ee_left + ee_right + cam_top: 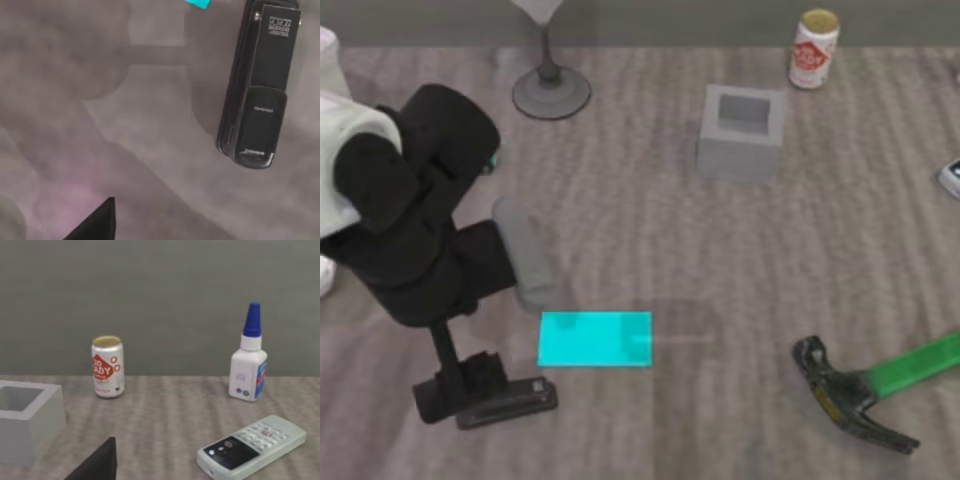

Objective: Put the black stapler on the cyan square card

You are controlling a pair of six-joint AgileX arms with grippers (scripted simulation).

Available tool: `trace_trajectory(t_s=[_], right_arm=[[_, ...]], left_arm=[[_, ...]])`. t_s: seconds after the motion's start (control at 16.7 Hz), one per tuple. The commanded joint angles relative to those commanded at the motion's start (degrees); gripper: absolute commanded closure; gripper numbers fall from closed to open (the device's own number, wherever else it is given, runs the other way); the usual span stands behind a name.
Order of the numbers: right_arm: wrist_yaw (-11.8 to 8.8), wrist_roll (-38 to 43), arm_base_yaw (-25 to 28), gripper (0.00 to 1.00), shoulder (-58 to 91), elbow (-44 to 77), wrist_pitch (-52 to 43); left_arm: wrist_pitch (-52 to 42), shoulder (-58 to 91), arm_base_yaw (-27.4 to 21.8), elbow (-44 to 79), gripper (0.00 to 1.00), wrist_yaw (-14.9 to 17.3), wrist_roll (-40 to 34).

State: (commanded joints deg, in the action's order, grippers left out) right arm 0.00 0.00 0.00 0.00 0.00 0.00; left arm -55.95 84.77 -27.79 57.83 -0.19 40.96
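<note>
At the left of the worktop (740, 260) my left arm reaches down toward the near edge, its left claw (460, 385) low beside the black stapler (508, 400). From above, claw and stapler read as one dark mass, so I cannot tell how far the claw is open or whether it has any hold. In the left wrist view the stapler (257, 90) lies flat on the wood, off to one side, with only one dark fingertip (97, 222) showing, so I judge the stapler is not between the fingers.

Just to the right and a little farther back lies the cyan square card (595, 338), bare, close to the stapler but not touching it.

Further right stand a grey open box (741, 130), a soda can (814, 48) and a green-handled hammer (865, 385) (none of them in the stapler's short path). The right arm is parked off the right side; its claw is out of sight.

The likely failure: an off-centre closing would nudge or spin the stapler, or pinch only its end, letting it tilt on lifting. A low carry could also push the thin card askew.
</note>
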Motion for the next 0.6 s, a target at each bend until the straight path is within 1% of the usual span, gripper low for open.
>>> trace_trajectory(t_s=[0.24,0.6], right_arm=[[0.0,0.0,0.0,0.0,0.0,0.0,0.0],[0.0,0.0,0.0,0.0,0.0,0.0,0.0]], left_arm=[[-4.8,7.3,-2.6,5.8,0.0,-0.1,3.8],[-4.8,7.7,-2.5,5.8,0.0,-0.1,4.0]])
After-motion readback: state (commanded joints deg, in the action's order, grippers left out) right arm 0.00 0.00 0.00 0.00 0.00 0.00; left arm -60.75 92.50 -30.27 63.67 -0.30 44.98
